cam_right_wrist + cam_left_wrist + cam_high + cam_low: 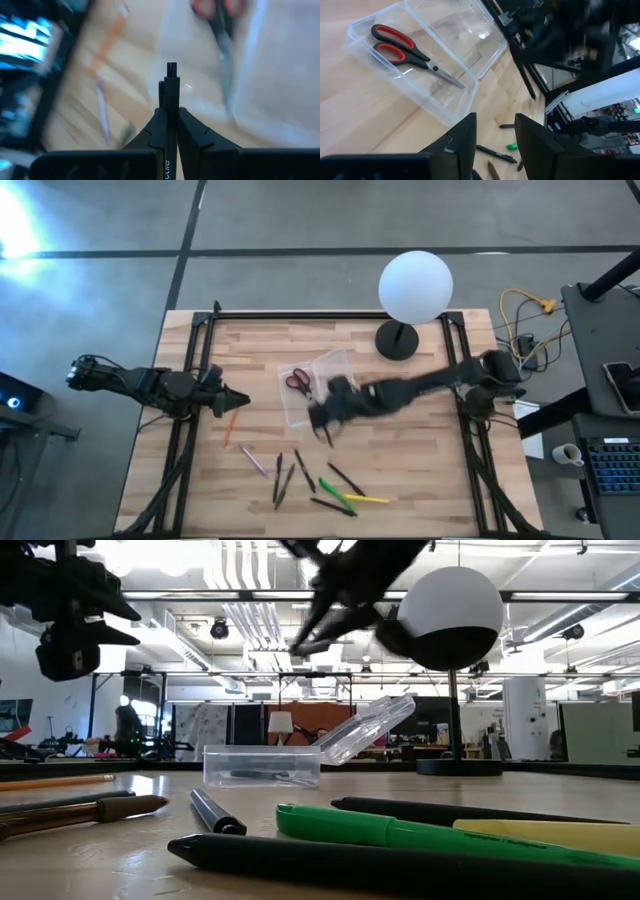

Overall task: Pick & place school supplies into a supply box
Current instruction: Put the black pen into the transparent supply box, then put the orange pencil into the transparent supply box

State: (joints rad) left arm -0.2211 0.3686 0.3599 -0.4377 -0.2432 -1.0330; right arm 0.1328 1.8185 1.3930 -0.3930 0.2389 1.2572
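Observation:
The clear supply box (305,395) lies open mid-table, its lid (335,364) tipped back. Red-handled scissors (407,50) lie inside it. My right gripper (322,420) hangs just near of the box, shut on a dark pen (171,82). My left gripper (235,398) is open and empty, left of the box; its fingers (467,132) point at the box. Loose pens lie flat on the near table: orange (231,428), pink (253,460), green (335,494), yellow (366,499) and several dark ones (283,478). My right gripper pinches the dark pen's barrel (171,107) between its two fingers. The pen lies along the fingers, and its end (171,67) sticks out past the fingertips. The pen is lifted clear of the table, beside the box's near side (326,436).
A white globe lamp (414,286) on a black base (397,340) stands at the far right of the table. Black frame rails (190,440) run along the table's left and right sides. Cables and a desk (600,380) lie beyond the right edge.

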